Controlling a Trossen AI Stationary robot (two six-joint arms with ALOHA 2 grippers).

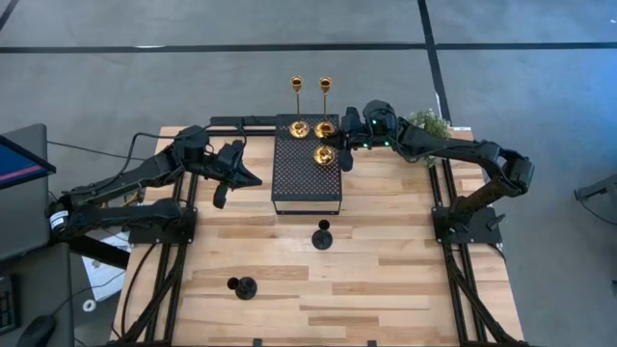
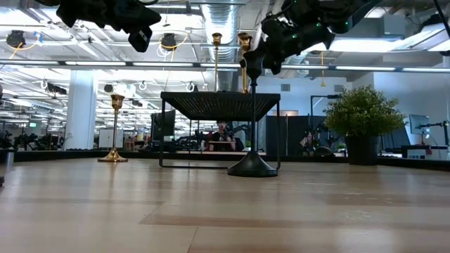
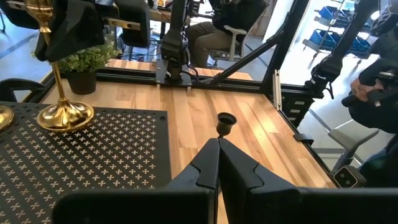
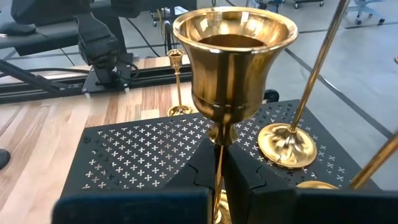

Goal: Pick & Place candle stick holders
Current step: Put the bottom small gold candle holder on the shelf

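Right end effector (image 4: pixel 217 171) was clenched on the thin stem of a gold candle stick holder (image 4: pixel 234 59), above the black perforated platform (image 1: pixel 307 178) at 12 o'clock on the tabletop (image 1: pixel 386 251). Two taller gold holders (image 1: pixel 297 85) stood just behind. I judged the step as seating it: keep the stem upright, lower squarely, clear the neighbouring bases. Left end effector (image 3: pixel 217 168) hung clenched and empty at the platform's 9 o'clock. Two black holders (image 1: pixel 322 235) waited toward 6. No legible writing.
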